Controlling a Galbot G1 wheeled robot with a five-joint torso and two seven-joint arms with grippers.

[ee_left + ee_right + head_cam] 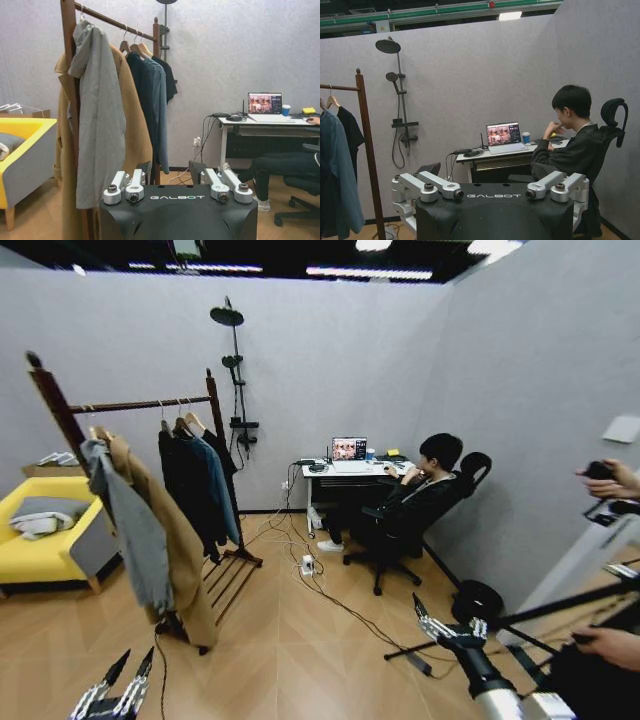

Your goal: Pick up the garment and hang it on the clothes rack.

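1. Top (169, 77) hangs at far end of rack (140, 404), beside the blue jacket (159, 107).
2. L end effector (112, 692) low, fingers spread, empty.
3. R end effector (450, 625) open too, holding nothing.

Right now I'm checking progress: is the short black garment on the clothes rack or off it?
On it. The garment hangs from a wooden hanger on the clothes rack rail, at the far end beside the teal jacket.

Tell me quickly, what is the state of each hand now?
Left hand: open, holding nothing.
Right hand: open, holding nothing.
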